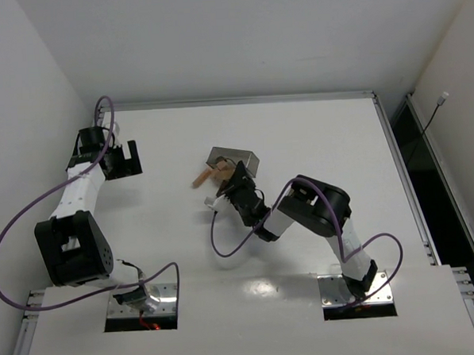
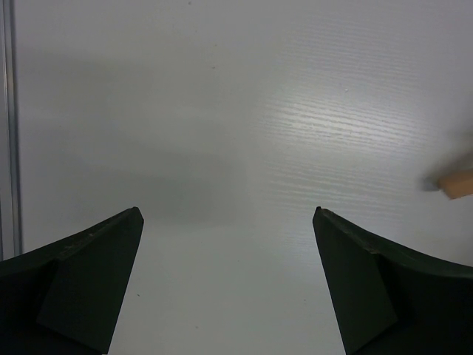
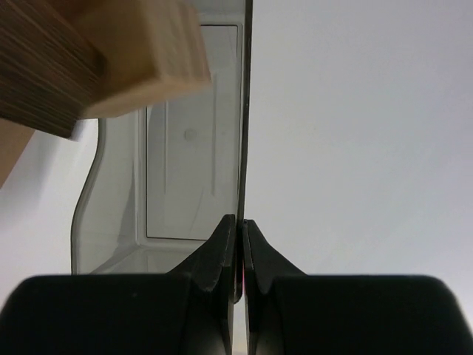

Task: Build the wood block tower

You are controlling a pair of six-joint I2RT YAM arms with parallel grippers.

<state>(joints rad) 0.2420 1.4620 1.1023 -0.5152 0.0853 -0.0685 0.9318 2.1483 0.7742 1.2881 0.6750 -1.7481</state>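
My right gripper is shut on the thin side wall of the translucent grey plastic tray and holds it tilted at the table's middle. A dark brown wood block and a light tan one show close at the upper left of the right wrist view. In the top view, tan pieces lie just left of the tray and the right gripper. My left gripper is open and empty at the far left; a tan block's end shows at its right edge. No tower is in view.
A small white part of my right wrist shows just in front of the blocks. A raised metal rail runs along the table's far edge, and another along its right side. A purple cable loops from the right arm.
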